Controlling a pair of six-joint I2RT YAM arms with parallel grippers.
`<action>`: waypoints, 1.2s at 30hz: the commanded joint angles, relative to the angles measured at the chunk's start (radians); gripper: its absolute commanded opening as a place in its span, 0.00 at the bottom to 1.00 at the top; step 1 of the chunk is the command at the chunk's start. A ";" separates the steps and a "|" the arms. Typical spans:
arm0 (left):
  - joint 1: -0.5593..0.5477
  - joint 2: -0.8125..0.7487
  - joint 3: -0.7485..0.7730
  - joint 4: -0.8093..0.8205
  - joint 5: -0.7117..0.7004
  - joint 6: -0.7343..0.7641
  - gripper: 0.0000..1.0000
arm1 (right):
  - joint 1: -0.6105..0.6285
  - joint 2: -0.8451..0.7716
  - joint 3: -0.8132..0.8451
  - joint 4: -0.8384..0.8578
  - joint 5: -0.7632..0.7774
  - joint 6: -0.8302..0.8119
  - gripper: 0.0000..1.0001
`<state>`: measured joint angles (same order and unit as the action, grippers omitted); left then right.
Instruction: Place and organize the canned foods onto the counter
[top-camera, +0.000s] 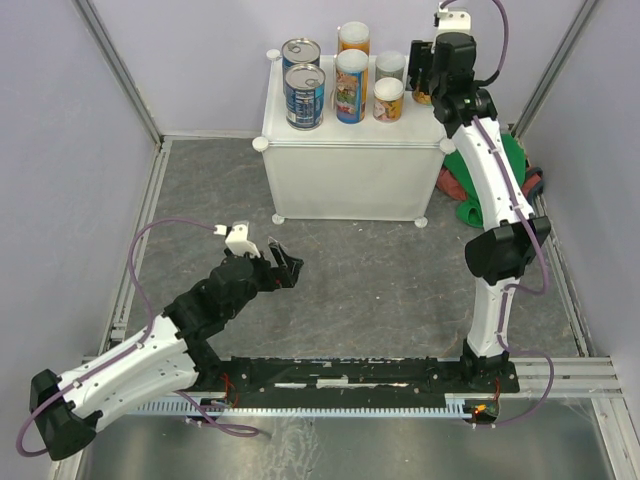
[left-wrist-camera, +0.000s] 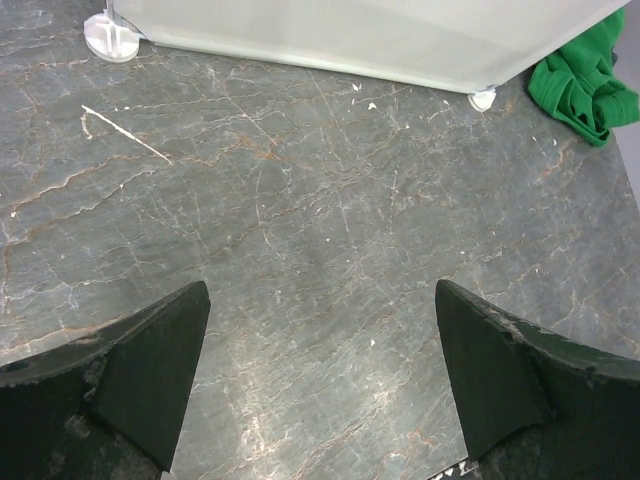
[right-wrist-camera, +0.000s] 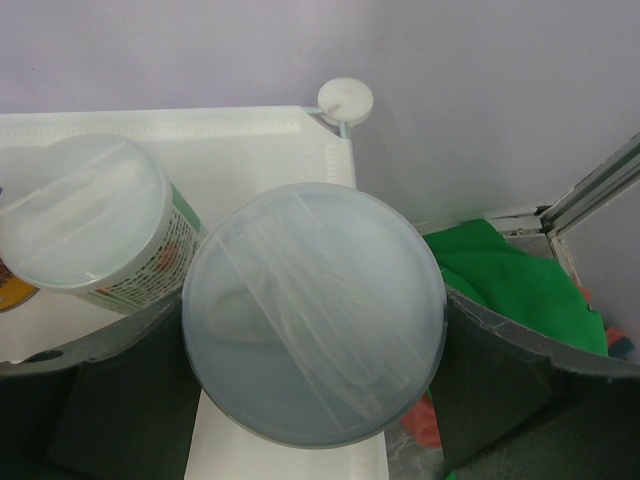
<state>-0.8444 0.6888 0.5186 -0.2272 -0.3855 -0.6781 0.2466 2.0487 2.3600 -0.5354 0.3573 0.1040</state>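
The white counter (top-camera: 350, 180) carries several cans: two dark blue ones (top-camera: 304, 95) at its left, two tall yellow-labelled ones (top-camera: 351, 85) in the middle, and two small pale-lidded ones (top-camera: 388, 100) to their right. My right gripper (top-camera: 425, 85) is at the counter's far right corner, shut on a can with a pale lid (right-wrist-camera: 313, 313), and its fingers (right-wrist-camera: 500, 370) press on both sides. A neighbouring can (right-wrist-camera: 85, 220) stands just left of it. My left gripper (top-camera: 285, 262) is open and empty, low over the grey floor (left-wrist-camera: 320, 200).
A green cloth (top-camera: 515, 160) lies on the floor right of the counter, under my right arm; it also shows in the right wrist view (right-wrist-camera: 510, 280) and the left wrist view (left-wrist-camera: 585, 80). The counter's corner knob (right-wrist-camera: 346, 98) is just beyond the held can. Purple walls enclose the floor.
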 joint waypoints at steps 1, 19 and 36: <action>-0.004 0.013 0.050 0.067 -0.019 0.029 1.00 | -0.013 -0.015 0.076 0.116 -0.022 0.015 0.21; -0.003 0.015 0.065 0.060 -0.009 0.023 1.00 | -0.010 -0.029 0.027 0.130 -0.091 0.040 0.52; -0.004 0.008 0.067 0.054 -0.009 0.024 1.00 | -0.006 -0.028 0.030 0.121 -0.107 0.055 0.92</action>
<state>-0.8440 0.7067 0.5434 -0.2070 -0.3866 -0.6781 0.2356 2.0583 2.3653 -0.5167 0.2653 0.1379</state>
